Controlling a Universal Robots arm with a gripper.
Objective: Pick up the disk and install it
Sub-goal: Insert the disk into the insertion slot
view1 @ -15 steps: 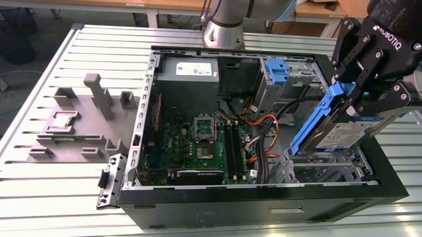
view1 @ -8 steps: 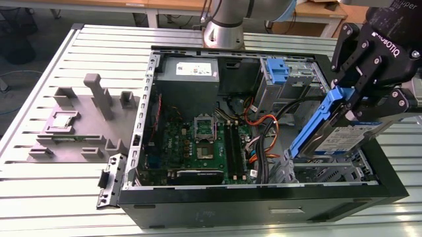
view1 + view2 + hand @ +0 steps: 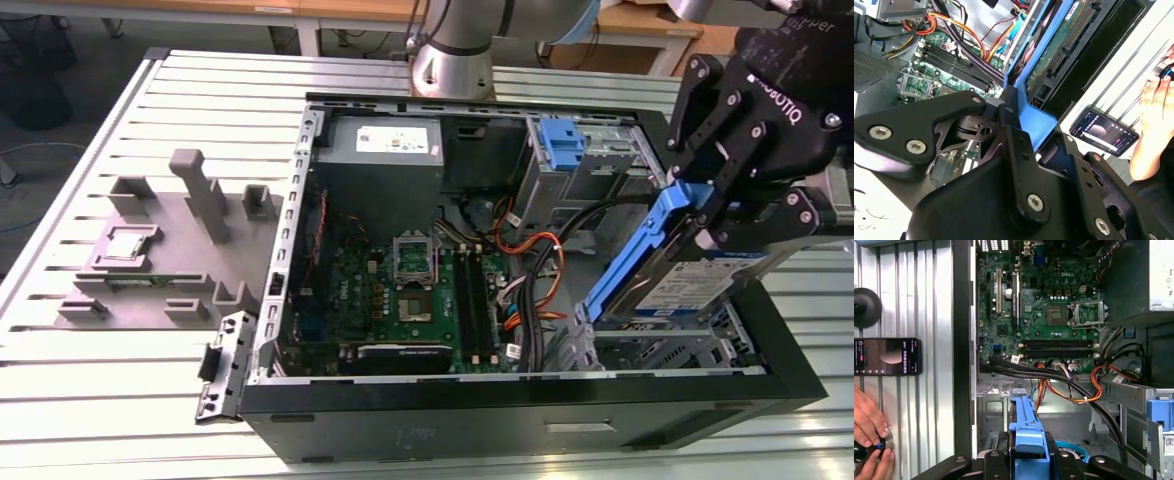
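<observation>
Cables [image 3: 550, 262] crowd the space beside the disk [image 3: 697, 285]; motherboard [image 3: 414, 290] side lies open.

The arm [image 3: 454, 45] stands as a silver column at the far side of the exterior view, and its wrist end enters at that view's upper right. There the black gripper [image 3: 731, 215] hangs upright, with its fingers pointing straight down. The fingers [image 3: 1015, 134] are clamped onto the blue upper edge of the disk [image 3: 694, 285] and hold it on edge. In both wrist views the finger linkages spread out on either side of that grip.
</observation>
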